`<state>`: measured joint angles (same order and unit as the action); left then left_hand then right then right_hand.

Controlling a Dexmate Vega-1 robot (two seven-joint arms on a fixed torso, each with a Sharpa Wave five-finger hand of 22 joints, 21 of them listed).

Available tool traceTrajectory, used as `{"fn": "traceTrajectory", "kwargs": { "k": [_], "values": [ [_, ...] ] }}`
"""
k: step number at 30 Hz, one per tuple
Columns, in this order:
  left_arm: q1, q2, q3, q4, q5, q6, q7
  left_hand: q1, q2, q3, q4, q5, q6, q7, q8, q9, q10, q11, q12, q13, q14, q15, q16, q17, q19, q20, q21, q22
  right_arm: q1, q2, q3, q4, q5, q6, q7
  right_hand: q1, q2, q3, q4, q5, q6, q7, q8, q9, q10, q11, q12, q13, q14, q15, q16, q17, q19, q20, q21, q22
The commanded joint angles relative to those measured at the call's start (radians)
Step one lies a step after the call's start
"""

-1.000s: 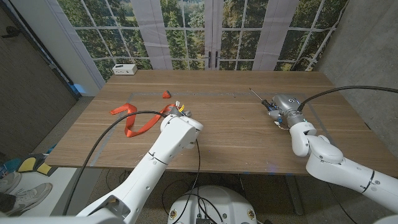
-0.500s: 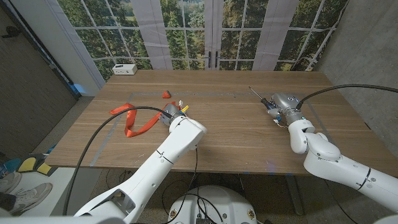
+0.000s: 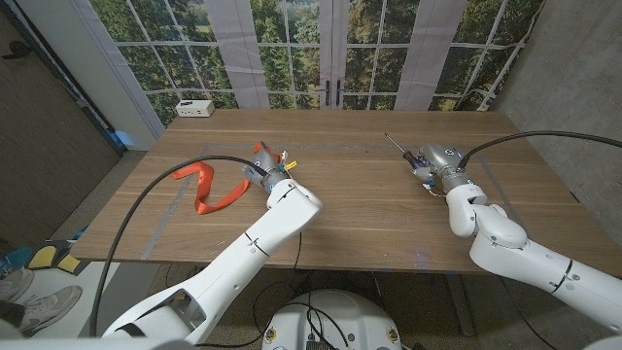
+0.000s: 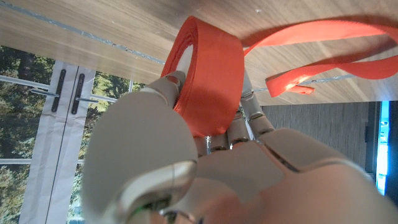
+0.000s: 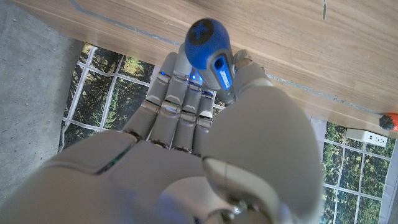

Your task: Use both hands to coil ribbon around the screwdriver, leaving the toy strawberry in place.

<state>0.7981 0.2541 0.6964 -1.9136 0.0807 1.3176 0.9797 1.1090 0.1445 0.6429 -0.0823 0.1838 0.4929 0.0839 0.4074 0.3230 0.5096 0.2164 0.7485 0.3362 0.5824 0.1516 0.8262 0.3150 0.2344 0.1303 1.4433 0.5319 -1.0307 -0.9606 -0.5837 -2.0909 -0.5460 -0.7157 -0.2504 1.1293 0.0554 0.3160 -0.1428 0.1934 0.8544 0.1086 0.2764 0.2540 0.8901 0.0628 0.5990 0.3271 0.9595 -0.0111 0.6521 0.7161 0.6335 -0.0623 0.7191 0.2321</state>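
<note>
— Two hands, each with its own piece. The left hand (image 3: pixel 264 162) has its fingers wrapped around a roll of orange ribbon (image 4: pixel 208 81); a loose tail runs from it across the table (image 3: pixel 340 209) toward the robot's left.

— And the screwdriver (image 3: pixel 405 156)?

— Gripped in the right hand (image 3: pixel 434 164). The right wrist view shows the fingers closed round the blue handle (image 5: pixel 211 53), its butt end facing the camera. From the head view the thin metal shaft sticks out of the fist, pointing away from the robot and slanting a little toward the left side.

— So what does the next move hinge on?

— The gap between them, I'd say. The two hands are well apart, the ribbon on the robot's left half of the table and the tool on the right half. The shaft's tip already leans toward the ribbon side, so the free end of the tool is the nearest part for the ribbon to reach.

— Which hand is nearer the strawberry?

— The left one. A small red thing I take for the toy strawberry (image 5: pixel 388 119) shows far off in the right wrist view. In the head view I cannot make it out; it may sit just behind the left hand, so that hand probably needs to leave it be when heading across.
</note>
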Motion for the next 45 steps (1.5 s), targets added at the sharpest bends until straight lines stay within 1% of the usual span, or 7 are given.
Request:
{"fn": "traceTrajectory", "kwargs": {
  "k": [1, 14, 22, 26, 34, 39, 45],
  "values": [
    [-0.015, 0.076, 0.002, -0.108, 0.023, -0.001, -0.087, 0.059, 0.053, -0.002, -0.01, 0.004, 0.276, 0.0, 0.01, 0.013, 0.288, -0.274, 0.253, 0.127, 0.213, -0.255, 0.121, 0.296, -0.002, -0.002, 0.022, 0.003, 0.005, 0.021, 0.007, -0.019, 0.004, 0.034, -0.021, 0.125, 0.118, 0.011, 0.019, 0.005, 0.131, -0.123, 0.005, 0.002, 0.094, -0.079, 0.06, 0.114, 0.139, -0.208, -0.004, 0.006, -0.007, 0.001, 0.012, 0.0],
    [-0.066, 0.158, 0.014, -0.188, 0.025, 0.078, -0.171, 0.061, 0.051, -0.006, -0.02, 0.008, 0.291, 0.002, 0.013, 0.038, 0.295, -0.275, 0.256, 0.137, 0.224, -0.254, 0.124, 0.287, -0.01, 0.0, 0.059, -0.006, 0.009, 0.03, -0.012, -0.063, -0.054, 0.01, 0.005, 0.127, 0.117, 0.01, 0.02, 0.007, 0.131, -0.124, 0.002, 0.005, 0.094, -0.078, 0.058, 0.114, 0.141, -0.206, -0.008, 0.013, -0.012, 0.001, 0.027, -0.004],
    [-0.132, 0.264, 0.006, -0.256, 0.032, 0.078, -0.402, 0.061, 0.049, -0.007, -0.028, 0.012, 0.302, 0.011, 0.015, 0.054, 0.303, -0.269, 0.256, 0.138, 0.226, -0.256, 0.129, 0.289, -0.007, 0.0, 0.077, -0.016, 0.013, 0.029, -0.026, -0.089, -0.096, -0.002, 0.032, 0.129, 0.116, 0.009, 0.02, 0.007, 0.132, -0.124, 0.001, 0.006, 0.096, -0.083, 0.058, 0.115, 0.142, -0.207, -0.012, 0.014, -0.015, 0.002, 0.037, -0.007],
    [-0.159, 0.277, 0.029, -0.261, 0.268, 0.078, -0.671, 0.062, 0.049, -0.006, -0.033, 0.013, 0.306, 0.013, 0.016, 0.06, 0.307, -0.264, 0.254, 0.134, 0.226, -0.256, 0.129, 0.286, -0.007, 0.0, 0.084, -0.02, 0.007, 0.032, -0.024, -0.095, -0.102, 0.009, 0.032, 0.129, 0.117, 0.009, 0.021, 0.008, 0.133, -0.124, 0.001, 0.007, 0.095, -0.082, 0.057, 0.116, 0.142, -0.207, -0.014, 0.014, -0.017, 0.002, 0.041, -0.008],
    [-0.315, 0.294, 0.167, -0.155, 1.119, 0.078, -1.666, 0.064, 0.05, -0.005, -0.038, 0.015, 0.313, 0.017, 0.017, 0.076, 0.303, -0.263, 0.255, 0.143, 0.225, -0.259, 0.13, 0.287, -0.012, 0.002, 0.095, -0.03, -0.013, 0.038, -0.005, -0.112, -0.097, 0.041, 0.025, 0.128, 0.116, 0.006, 0.023, 0.008, 0.132, -0.124, 0.0, 0.01, 0.092, -0.084, 0.057, 0.119, 0.143, -0.206, -0.018, 0.015, -0.021, 0.001, 0.05, -0.01],
    [-0.446, 0.374, 0.278, -0.143, 1.191, 0.078, -1.871, 0.062, 0.052, -0.006, -0.036, 0.012, 0.316, 0.013, 0.017, 0.088, 0.293, -0.261, 0.259, 0.162, 0.216, -0.254, 0.133, 0.297, -0.03, 0.002, 0.099, -0.035, -0.021, 0.043, 0.0, -0.113, -0.1, 0.053, 0.022, 0.129, 0.117, 0.006, 0.022, 0.008, 0.133, -0.124, -0.001, 0.01, 0.093, -0.08, 0.056, 0.118, 0.144, -0.207, -0.02, 0.016, -0.024, 0.001, 0.056, -0.012],
    [-0.433, 0.356, 0.255, -0.134, 1.304, 0.071, -1.877, 0.062, 0.052, -0.006, -0.035, 0.008, 0.318, 0.01, 0.018, 0.098, 0.29, -0.263, 0.259, 0.167, 0.21, -0.252, 0.133, 0.298, -0.035, 0.0, 0.105, -0.039, -0.028, 0.051, 0.016, -0.106, -0.08, 0.102, 0.006, 0.131, 0.116, 0.005, 0.022, 0.009, 0.135, -0.125, -0.002, 0.012, 0.092, -0.072, 0.053, 0.117, 0.144, -0.207, -0.023, 0.018, -0.027, 0.001, 0.065, -0.014]
  ]
}}
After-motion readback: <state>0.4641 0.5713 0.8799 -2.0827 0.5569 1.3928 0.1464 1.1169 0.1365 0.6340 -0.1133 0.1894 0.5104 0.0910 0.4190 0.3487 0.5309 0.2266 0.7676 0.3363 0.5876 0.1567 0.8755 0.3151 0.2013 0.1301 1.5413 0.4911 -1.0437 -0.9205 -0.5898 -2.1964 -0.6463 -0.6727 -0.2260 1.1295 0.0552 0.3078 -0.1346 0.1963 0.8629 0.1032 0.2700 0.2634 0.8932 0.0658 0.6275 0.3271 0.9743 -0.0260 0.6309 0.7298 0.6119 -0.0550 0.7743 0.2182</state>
